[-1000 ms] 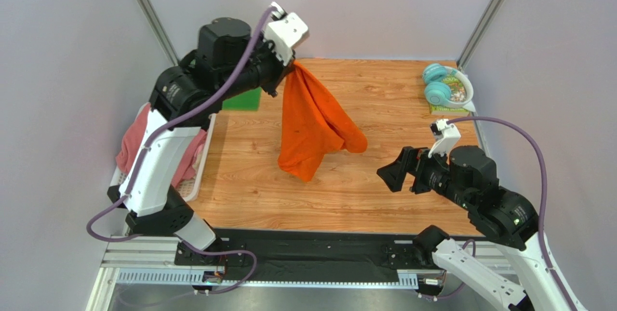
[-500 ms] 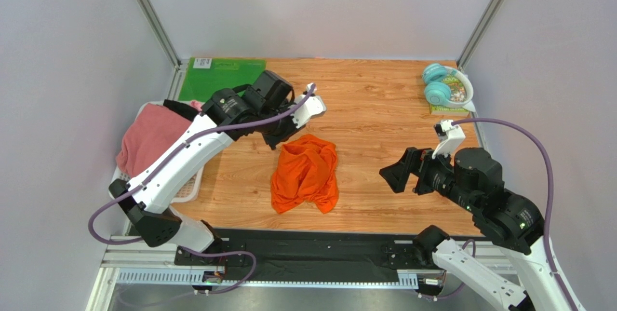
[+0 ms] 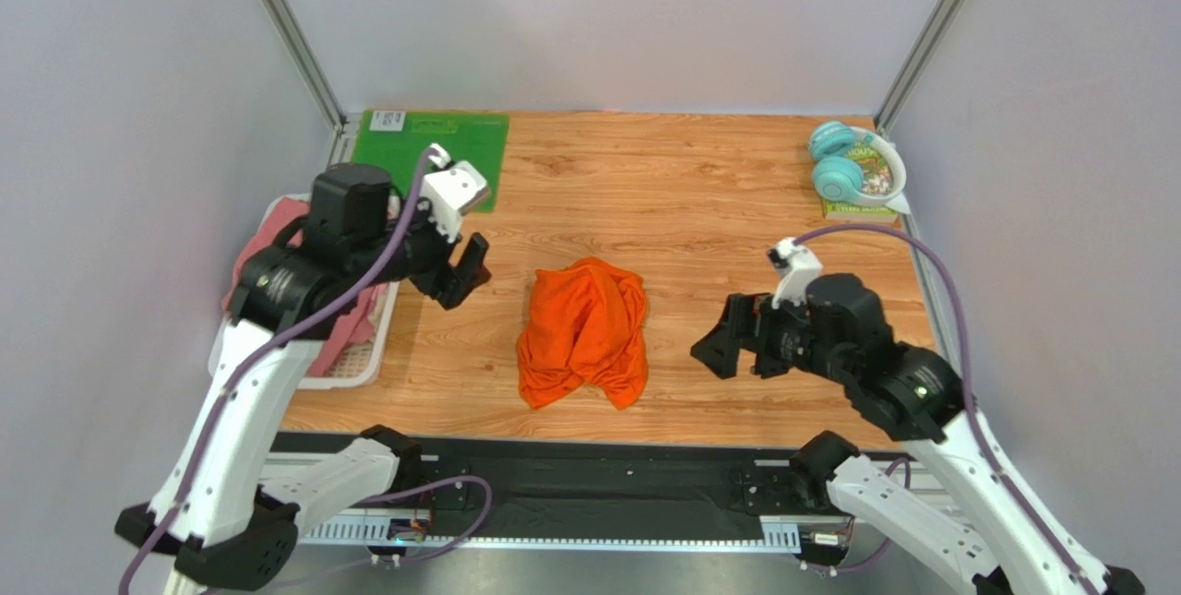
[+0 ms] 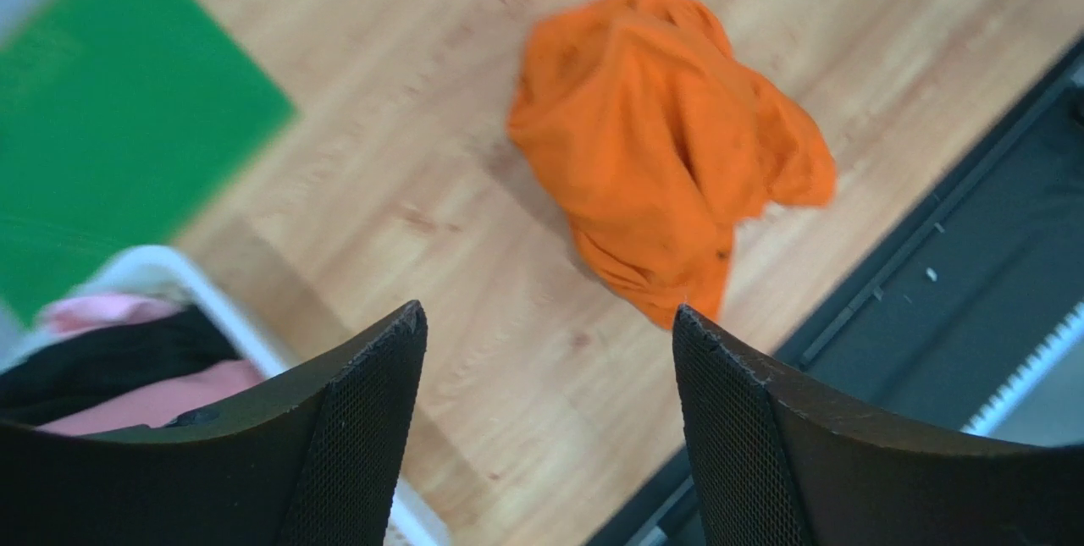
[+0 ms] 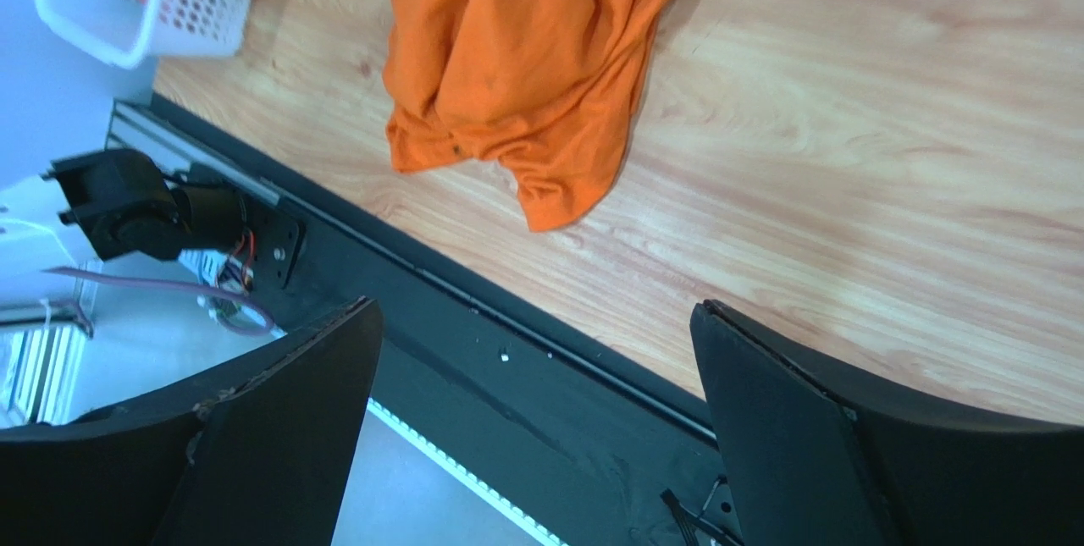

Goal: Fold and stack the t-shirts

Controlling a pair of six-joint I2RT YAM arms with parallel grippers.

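The orange t-shirt (image 3: 585, 332) lies crumpled in a heap on the wooden table (image 3: 721, 208), free of both grippers. My left gripper (image 3: 466, 271) hangs open to the left of it, above bare wood near the basket; in the left wrist view the orange t-shirt (image 4: 662, 140) lies beyond the empty gripper (image 4: 547, 318). My right gripper (image 3: 721, 339) stands open to the shirt's right, empty, and over the table's front edge in its wrist view (image 5: 535, 305). The pink t-shirt (image 3: 277, 235) and the black t-shirt (image 4: 115, 362) sit in the white basket (image 3: 340, 367).
A green mat (image 3: 430, 139) lies at the back left of the table. Teal headphones (image 3: 846, 166) rest on a small book at the back right. A black rail (image 3: 596, 478) runs along the front edge. Grey walls enclose the sides and back.
My left gripper lowered the hanging orange t-shirt onto the table, let go of it and opened, then drew back left toward the basket. My right gripper shifted slightly left.
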